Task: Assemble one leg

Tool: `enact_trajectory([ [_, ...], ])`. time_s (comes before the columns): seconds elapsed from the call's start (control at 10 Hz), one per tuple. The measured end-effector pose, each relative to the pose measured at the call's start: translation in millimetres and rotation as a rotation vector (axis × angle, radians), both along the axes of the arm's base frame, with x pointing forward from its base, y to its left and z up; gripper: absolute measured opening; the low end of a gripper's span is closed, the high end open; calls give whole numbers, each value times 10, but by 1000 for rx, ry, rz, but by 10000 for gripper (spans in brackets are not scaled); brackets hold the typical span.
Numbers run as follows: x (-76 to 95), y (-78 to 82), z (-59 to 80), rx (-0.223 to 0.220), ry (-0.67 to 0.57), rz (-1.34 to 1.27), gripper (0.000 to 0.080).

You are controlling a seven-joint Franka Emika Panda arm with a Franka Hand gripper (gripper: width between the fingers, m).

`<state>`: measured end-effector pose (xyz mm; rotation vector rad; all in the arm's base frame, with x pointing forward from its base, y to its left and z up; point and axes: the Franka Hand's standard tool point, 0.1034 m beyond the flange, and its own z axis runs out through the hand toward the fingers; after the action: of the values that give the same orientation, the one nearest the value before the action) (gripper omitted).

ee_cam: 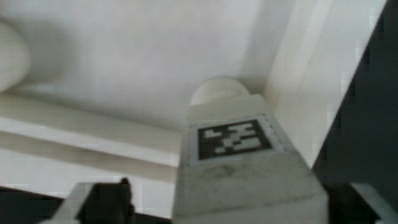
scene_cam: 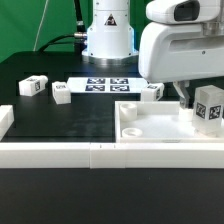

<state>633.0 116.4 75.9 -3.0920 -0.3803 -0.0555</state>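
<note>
A leg (scene_cam: 208, 108), a stubby white post with a tag, stands upright at the corner of the white tabletop panel (scene_cam: 150, 128) on the exterior view's right. My gripper (scene_cam: 192, 100) is down around it. In the wrist view the leg (ee_cam: 240, 150) runs between my two dark fingers (ee_cam: 107, 200), with its far end against the panel's corner. A light gap shows between the leg and one finger, and the other finger is close beside it, so the jaws stand almost fully open around the leg. Three more legs lie on the table (scene_cam: 33, 86), (scene_cam: 61, 91), (scene_cam: 152, 92).
The marker board (scene_cam: 105, 85) lies at the back centre in front of the arm's base (scene_cam: 107, 40). A low white wall (scene_cam: 60, 152) runs along the front edge, with a white block (scene_cam: 4, 120) on the exterior view's left.
</note>
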Motion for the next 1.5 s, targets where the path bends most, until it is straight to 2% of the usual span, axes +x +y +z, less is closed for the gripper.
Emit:
enact_trajectory([
  [0.1, 0, -1, 0, 0, 0, 0, 308],
  [0.5, -7, 1, -14, 11, 2, -81, 290],
  [0.6, -8, 15, -20, 33, 5, -262, 290],
  [0.9, -20, 35, -27, 45, 20, -627, 290],
  [1.2, -44, 86, -35, 55, 38, -1121, 290],
  [1.5, -41, 83, -37, 80, 61, -1390, 290],
])
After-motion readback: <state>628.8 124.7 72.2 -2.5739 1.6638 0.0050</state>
